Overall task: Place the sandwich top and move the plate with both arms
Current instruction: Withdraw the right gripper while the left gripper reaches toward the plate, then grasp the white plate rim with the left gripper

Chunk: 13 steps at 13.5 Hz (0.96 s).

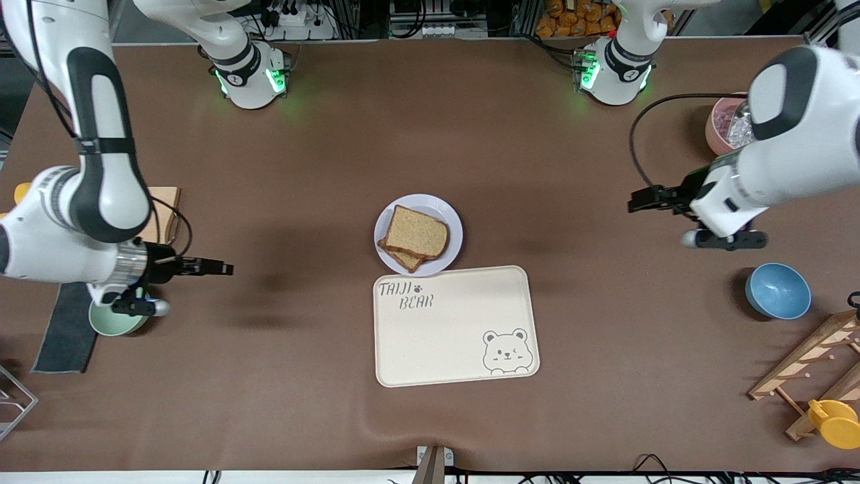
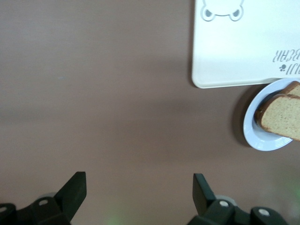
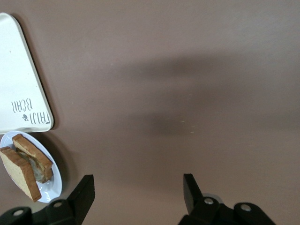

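Sandwich top [image 1: 418, 232] stacked on plate [image 1: 451, 222], touching cream tray [image 1: 457, 329] lettered "TAIJI BEAR" at its 11 o'clock corner. Left gripper [image 2: 139, 192], right gripper [image 3: 138, 194]: spread wide, grasping nothing, over bare tabletop.

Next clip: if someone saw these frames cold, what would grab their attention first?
The sandwich top lying askew on the lower slice on the plate at mid-table, right beside the cream bear tray, which sits nearer the front camera. Then the two arms held wide apart: the left pincer and right pincer both open and empty, each over bare table toward its own end.
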Available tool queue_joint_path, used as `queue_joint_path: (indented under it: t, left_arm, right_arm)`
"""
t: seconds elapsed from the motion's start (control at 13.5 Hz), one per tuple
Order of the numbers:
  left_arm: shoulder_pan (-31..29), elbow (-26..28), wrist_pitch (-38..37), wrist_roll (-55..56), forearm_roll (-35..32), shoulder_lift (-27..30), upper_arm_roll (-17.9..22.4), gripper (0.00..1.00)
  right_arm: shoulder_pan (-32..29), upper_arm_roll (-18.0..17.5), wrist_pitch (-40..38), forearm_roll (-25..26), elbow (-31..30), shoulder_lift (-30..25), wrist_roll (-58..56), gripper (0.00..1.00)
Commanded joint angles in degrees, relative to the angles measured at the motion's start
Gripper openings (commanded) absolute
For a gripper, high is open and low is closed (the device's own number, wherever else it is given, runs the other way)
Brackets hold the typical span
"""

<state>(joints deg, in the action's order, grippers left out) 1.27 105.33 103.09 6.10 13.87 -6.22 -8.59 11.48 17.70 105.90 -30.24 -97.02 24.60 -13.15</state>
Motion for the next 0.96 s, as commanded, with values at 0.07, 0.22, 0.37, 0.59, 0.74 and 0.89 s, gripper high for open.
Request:
queue_joint_path:
  t: [0.07, 0.22, 0.37, 0.59, 0.74, 0.89]
  left_arm:
    - [0.2, 7.1, 10.0, -0.3, 9.6, 0.0, -2.8, 1.0]
    - [0.9, 8.1, 11.2, -0.3, 14.4, -1.2, -3.3, 1.0]
    - [2.1, 8.4, 13.5, -0.2, 17.2, -2.2, -3.7, 1.0]
    - [2.3, 8.8, 17.4, -1.0, 20.1, -5.6, -5.5, 1.0]
    - [3.0, 8.8, 20.2, -2.9, 21.9, -7.7, -6.2, 1.0]
    - [3.6, 10.2, 27.0, -6.8, 27.0, -9.8, -7.4, 1.0]
  right_arm:
    - [-5.4, -0.8, -3.2, 6.2, 6.1, 0.9, -4.7, 0.86]
    - [-7.3, -0.8, -3.3, 8.8, 8.5, 0.9, -8.4, 0.86]
    - [-8.4, -0.8, -5.9, 11.4, 12.1, 1.0, -9.5, 0.86]
    - [-8.4, -0.9, -12.1, 13.4, 19.8, 1.1, -9.5, 0.86]
    - [-8.9, -1.0, -16.1, 13.9, 25.4, 1.1, -9.6, 0.86]
    - [-9.6, -0.9, -19.4, 13.9, 30.1, 1.2, -10.3, 0.86]
